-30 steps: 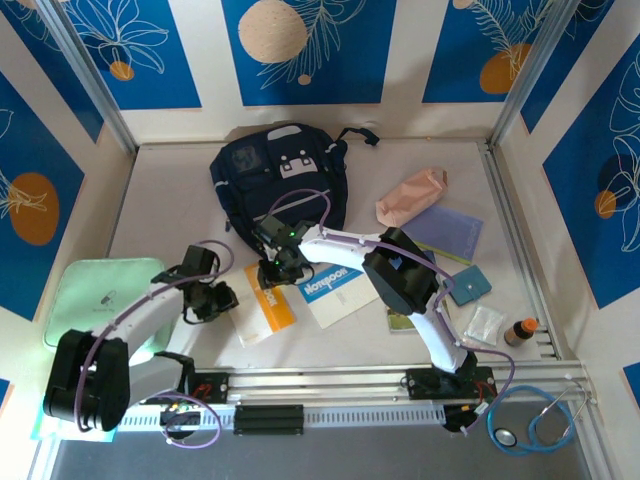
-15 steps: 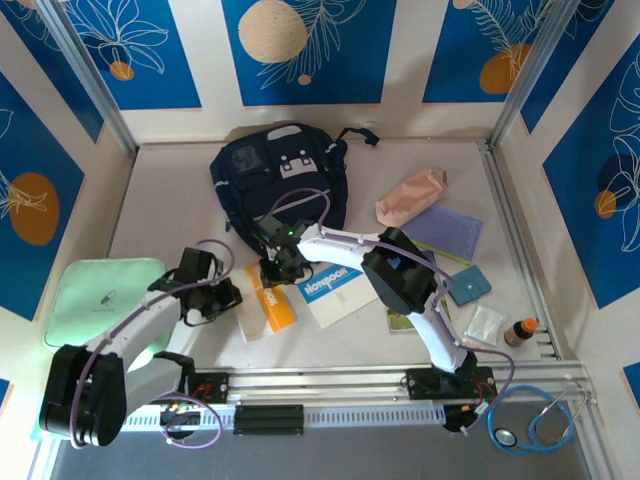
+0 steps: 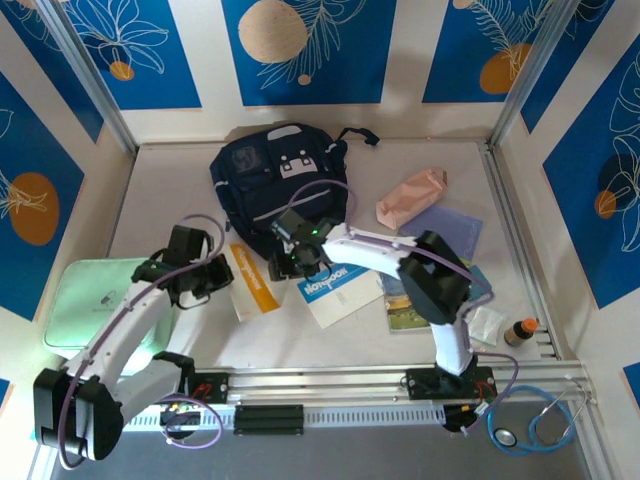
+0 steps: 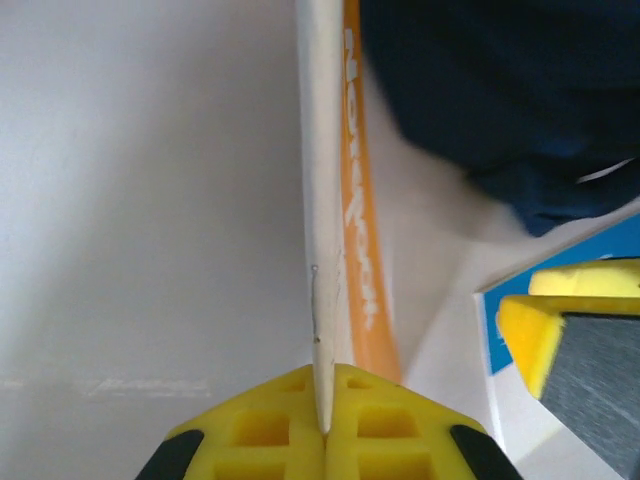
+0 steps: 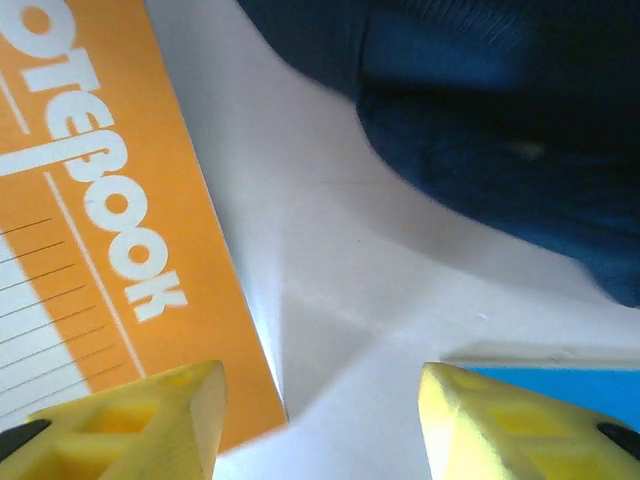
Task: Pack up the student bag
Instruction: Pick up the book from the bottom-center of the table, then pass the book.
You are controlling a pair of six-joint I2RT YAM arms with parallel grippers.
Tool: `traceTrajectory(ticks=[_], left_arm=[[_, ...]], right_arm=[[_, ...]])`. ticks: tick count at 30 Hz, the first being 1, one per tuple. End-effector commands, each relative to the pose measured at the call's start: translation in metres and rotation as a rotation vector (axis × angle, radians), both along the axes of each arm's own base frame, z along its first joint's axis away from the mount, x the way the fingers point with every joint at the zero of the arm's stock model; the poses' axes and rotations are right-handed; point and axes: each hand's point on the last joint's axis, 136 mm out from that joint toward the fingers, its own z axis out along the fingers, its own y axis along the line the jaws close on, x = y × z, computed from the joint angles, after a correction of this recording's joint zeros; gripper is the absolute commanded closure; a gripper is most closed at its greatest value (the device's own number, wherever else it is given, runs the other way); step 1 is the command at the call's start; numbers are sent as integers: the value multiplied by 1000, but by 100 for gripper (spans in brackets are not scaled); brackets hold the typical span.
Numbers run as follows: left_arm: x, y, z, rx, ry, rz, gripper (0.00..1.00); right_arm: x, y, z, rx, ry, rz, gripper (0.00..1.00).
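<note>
Our left gripper (image 4: 322,428) is clamped shut on the edge of the orange notebook (image 4: 362,250). Our right gripper (image 5: 322,405) stands open, holding nothing. The student bag (image 3: 262,185) lies just beyond the right gripper, far-right of the left one.

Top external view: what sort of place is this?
Probably a staged robot test booth: blue printed wall panels, arms bolted to an aluminium rail, student bag and orange notebook as props.
</note>
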Motion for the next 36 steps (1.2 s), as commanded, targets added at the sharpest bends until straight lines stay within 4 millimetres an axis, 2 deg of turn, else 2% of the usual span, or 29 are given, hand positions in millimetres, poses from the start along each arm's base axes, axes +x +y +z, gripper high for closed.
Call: traceTrajectory(ticks=[1,4,7,12,15,19,24,30,36], left_arm=[[10,-8,41,-21,-67,-50,100],[27,-20,76,-71,-138,-84,100],[47,-32,110,-140,-223,-85,100],[87,-57,160,-389,-390,-23,100],[108,-70,181,-532,-473,11,100],[125,-89,190,-637,-507,39,100],[137,-104,186,-688,-488,54,100],[139,-120,196,-768,-501,28,100],[137,-124,192,-805,-484,35,100]], right_arm=[[19,-10,52,107,-129,-65,43],[24,-27,75,184,-157,-110,40],[28,-44,94,305,-141,-172,31],[36,-62,118,550,-60,-246,16],[42,-70,129,667,19,-312,11],[51,-71,143,832,144,-368,6],[55,-69,161,908,115,-373,1],[60,-61,181,984,52,-357,1],[70,-52,201,1059,11,-344,5]])
